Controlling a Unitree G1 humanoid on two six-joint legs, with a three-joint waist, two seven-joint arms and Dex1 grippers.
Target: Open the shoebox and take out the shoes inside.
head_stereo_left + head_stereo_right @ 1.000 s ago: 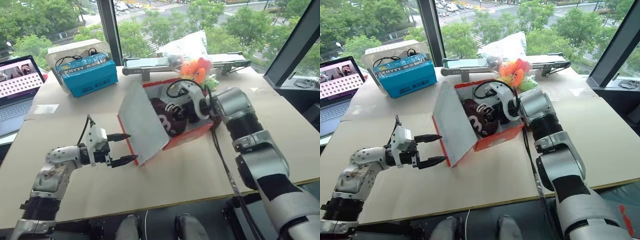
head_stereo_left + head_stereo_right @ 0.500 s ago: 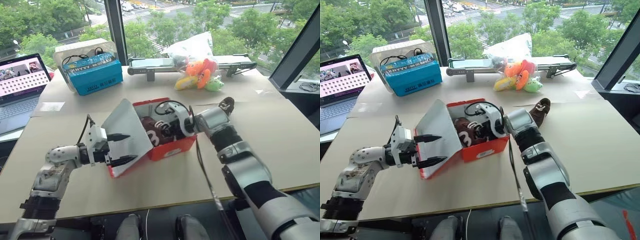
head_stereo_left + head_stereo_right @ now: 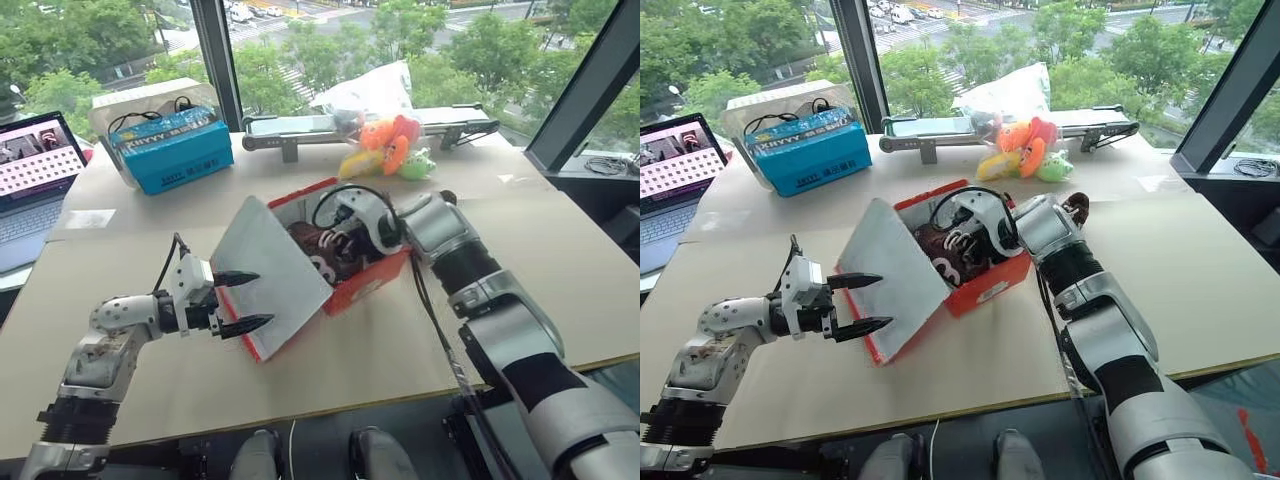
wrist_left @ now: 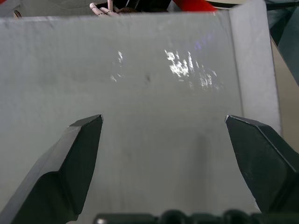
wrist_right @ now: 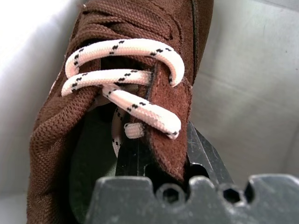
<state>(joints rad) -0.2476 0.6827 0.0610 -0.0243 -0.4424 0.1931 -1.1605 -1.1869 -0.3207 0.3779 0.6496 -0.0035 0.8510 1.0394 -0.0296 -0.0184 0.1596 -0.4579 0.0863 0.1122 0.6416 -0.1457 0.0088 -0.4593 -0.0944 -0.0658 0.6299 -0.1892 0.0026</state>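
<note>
The red shoebox (image 3: 378, 284) stands open mid-table. Its grey-white lid (image 3: 270, 268) leans down toward my left arm. My left gripper (image 3: 262, 298) is open, both fingertips close against the lid's inner face (image 4: 159, 84) with nothing held between them. My right gripper (image 3: 350, 235) reaches down into the box. It is shut on a dark brown shoe (image 5: 121, 93) with white laces, pinching the shoe's upper edge beside the laces. That shoe (image 3: 322, 255) lies inside the box. A second brown shoe (image 3: 1074, 206) lies on the table just behind my right forearm.
A blue carton (image 3: 172, 150) stands at the back left, with a laptop (image 3: 35, 170) at the far left edge. Orange, yellow and green plush toys (image 3: 385, 145), a plastic bag (image 3: 375, 90) and a long grey device (image 3: 300, 125) line the back by the window.
The camera view has shifted. My right gripper has sunk a little deeper into the box and rolled, still on the shoe. My left gripper has stayed in place by the lid.
</note>
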